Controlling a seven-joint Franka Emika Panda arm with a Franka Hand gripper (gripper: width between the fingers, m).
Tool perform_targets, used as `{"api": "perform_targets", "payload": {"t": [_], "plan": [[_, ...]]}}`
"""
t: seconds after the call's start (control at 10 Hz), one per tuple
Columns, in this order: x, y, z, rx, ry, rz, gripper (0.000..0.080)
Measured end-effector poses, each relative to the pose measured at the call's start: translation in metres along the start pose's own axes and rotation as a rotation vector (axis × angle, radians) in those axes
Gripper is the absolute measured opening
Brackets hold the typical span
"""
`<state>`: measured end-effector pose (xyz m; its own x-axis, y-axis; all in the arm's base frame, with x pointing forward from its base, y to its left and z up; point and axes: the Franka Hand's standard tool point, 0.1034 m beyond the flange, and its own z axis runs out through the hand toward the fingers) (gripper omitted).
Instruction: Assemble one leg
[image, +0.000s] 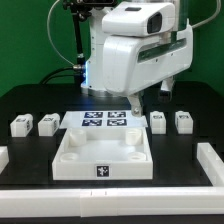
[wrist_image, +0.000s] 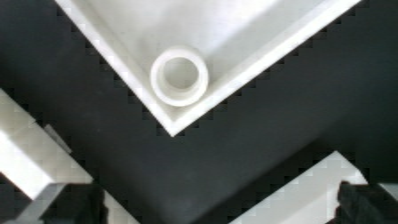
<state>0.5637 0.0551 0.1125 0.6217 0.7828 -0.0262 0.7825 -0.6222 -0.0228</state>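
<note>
Exterior view: on the desk (image: 30, 100), two legs (image: 47, 123) stand at the exterior view's left of the marker board (image: 105, 121) and two at its right. The pincer (image: 136, 108) hangs over the tray's (image: 70, 160) near right corner.

Wrist view: the pincer is spread and empty above the tray's corner socket (wrist_image: 180, 78).

Four small white plastic cube-like blocks with black-and-white tags sat in a row: nearest leg (image: 157, 121) just beside my claw (image: 136, 107), second leg (image: 183, 121) beyond it, third leg (image: 47, 123) and fourth leg (image: 20, 125) well apart on the claw's other side.
</note>
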Motion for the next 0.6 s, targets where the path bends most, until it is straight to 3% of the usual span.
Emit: {"api": "perform_targets", "payload": {"t": [0.6], "plan": [[-0.0003,-0.0002,0.0011,0.002,-0.001,-0.042,0.0650]]}}
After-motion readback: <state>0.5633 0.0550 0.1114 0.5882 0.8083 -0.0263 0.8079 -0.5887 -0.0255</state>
